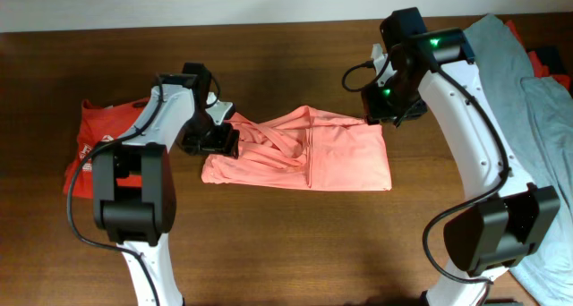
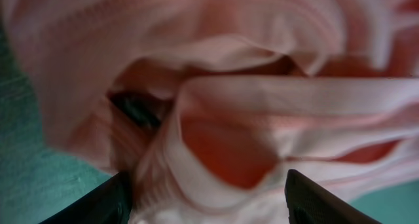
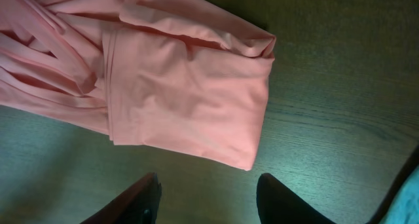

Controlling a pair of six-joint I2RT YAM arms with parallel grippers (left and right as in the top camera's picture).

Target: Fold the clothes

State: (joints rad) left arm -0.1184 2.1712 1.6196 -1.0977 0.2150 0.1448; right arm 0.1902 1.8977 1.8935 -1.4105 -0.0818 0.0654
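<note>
Across the middle of the counter (image 1: 295,243) the salmon-pink shirt (image 1: 331,158) lies half folded, right end flat, left end a tangle of twists. Grey-blue clothes (image 1: 537,109) run off the right edge, cut off; a red-orange shirt (image 1: 94,131) at the left edge hides partly under my arm. My left claw (image 2: 208,201) gapes wide with bunched pink cloth in the gap; closing here could catch several layers and drag the fold apart. My right claw (image 3: 208,185), also spread, holds nothing over bare wood, so nothing pins that end. White lettering shows on the red-orange shirt; my left view is blurred.
</note>
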